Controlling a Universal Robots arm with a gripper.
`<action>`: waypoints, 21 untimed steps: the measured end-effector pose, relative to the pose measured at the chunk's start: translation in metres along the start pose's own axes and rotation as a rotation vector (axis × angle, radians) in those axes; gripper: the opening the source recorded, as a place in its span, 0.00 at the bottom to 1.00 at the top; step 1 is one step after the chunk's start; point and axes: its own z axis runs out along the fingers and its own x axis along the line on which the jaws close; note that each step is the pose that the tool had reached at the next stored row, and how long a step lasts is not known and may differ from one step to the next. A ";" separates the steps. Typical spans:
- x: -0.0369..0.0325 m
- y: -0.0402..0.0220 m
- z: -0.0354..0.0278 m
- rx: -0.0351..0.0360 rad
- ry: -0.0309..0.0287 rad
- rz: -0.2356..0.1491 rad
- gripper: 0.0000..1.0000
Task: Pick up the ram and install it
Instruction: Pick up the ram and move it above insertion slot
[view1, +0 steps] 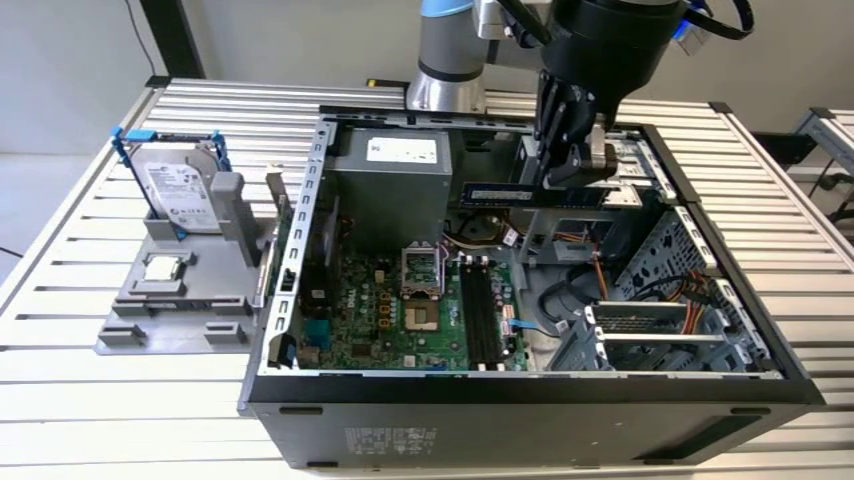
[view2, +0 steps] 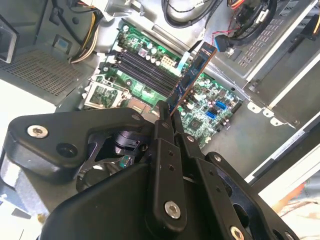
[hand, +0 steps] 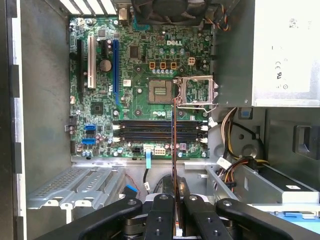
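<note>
Jaws clenched near the middle of the ram (view1: 523, 193), held edge-down and level so its contacts face the board. Gripper (view2: 169, 114) hangs above the open computer case (view1: 534, 395). The stick is clear of the memory slots (hand: 160, 131) and lies crosswise to them, so it is judged not yet aligned for seating.

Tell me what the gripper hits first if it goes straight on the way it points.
Probably the memory slots on the motherboard. The gripper points down at it, shut on the ram, whose edge would touch first, crosswise to the slots. Depth is unclear.
</note>
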 end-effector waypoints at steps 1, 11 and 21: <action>0.0000 0.0000 0.0000 0.0000 0.0000 0.000 0.00; 0.0000 0.0000 0.0000 0.0003 0.0002 0.028 0.00; 0.0000 0.0000 0.0000 0.0022 -0.0003 0.204 0.00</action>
